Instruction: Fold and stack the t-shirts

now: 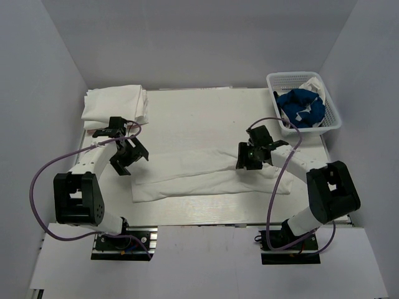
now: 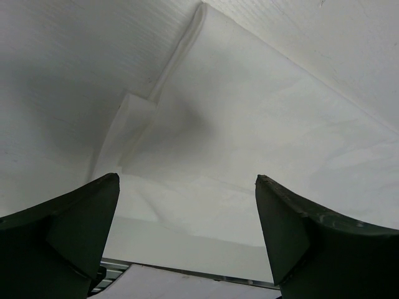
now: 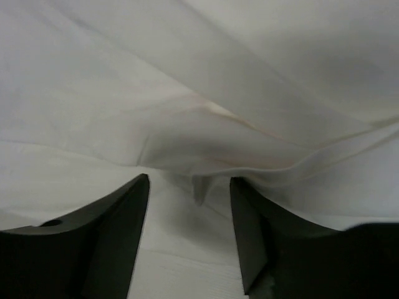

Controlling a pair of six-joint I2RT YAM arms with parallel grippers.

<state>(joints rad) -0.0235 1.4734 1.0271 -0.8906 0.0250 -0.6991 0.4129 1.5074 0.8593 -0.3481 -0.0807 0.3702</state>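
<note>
My white table (image 1: pixel 199 118) is boxed in by plain pale walls (image 1: pixel 199 37), with a white t-shirt (image 1: pixel 206 175) lying as a long strip across the middle. Folded white shirts (image 1: pixel 115 103) are stacked far left, and a blue shirt (image 1: pixel 300 107) is in the basket (image 1: pixel 335 115) far right. The left gripper (image 1: pixel 129 157) is above the strip's left end with its fingers apart; the right gripper (image 1: pixel 250 157) is low over the right part, its fingers also apart.

table (image 1: pixel 206 118) | white tee (image 1: pixel 199 177) ctr | folded tees (image 1: pixel 115 103) far-L (stack?) | basket (image 1: pixel 293 75) far-R
</note>
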